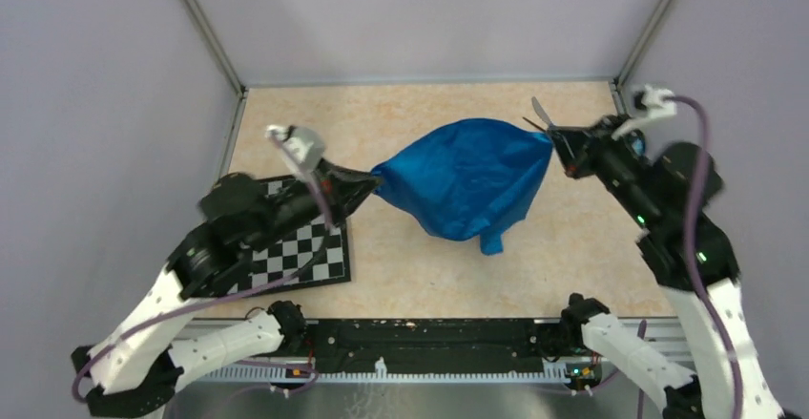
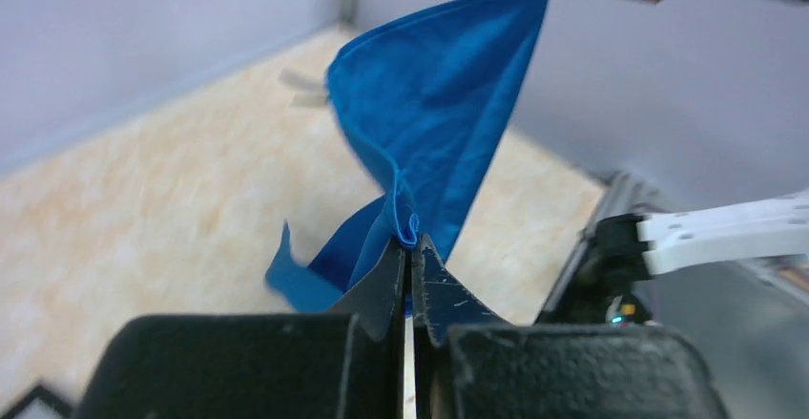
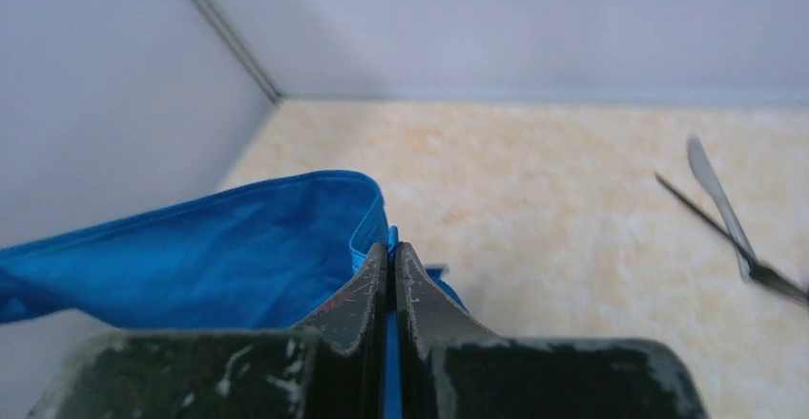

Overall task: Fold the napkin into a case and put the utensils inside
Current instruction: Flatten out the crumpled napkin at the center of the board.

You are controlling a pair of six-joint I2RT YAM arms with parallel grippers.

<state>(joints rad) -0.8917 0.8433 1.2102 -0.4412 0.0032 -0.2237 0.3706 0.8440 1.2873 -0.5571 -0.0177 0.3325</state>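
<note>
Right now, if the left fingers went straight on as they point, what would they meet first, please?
The napkin that the left fingers pinch; beyond it, probably the right fingers, though depth is unclear.

We record the napkin [image 1: 465, 182] as shiny blue satin-like cloth. The table [image 1: 582, 247] has a smooth, matt, mottled beige top. On the right gripper [image 3: 392, 250] the fingers [image 3: 429, 314] are matt black, scratched. The knife [image 3: 715, 190] looks like grey metal.

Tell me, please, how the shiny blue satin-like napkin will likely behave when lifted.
Probably very floppy: the shiny blue satin-like napkin sags between the left gripper and right gripper, a corner dangling. Its sheen suggests it may slip from a thin pinch.
</note>
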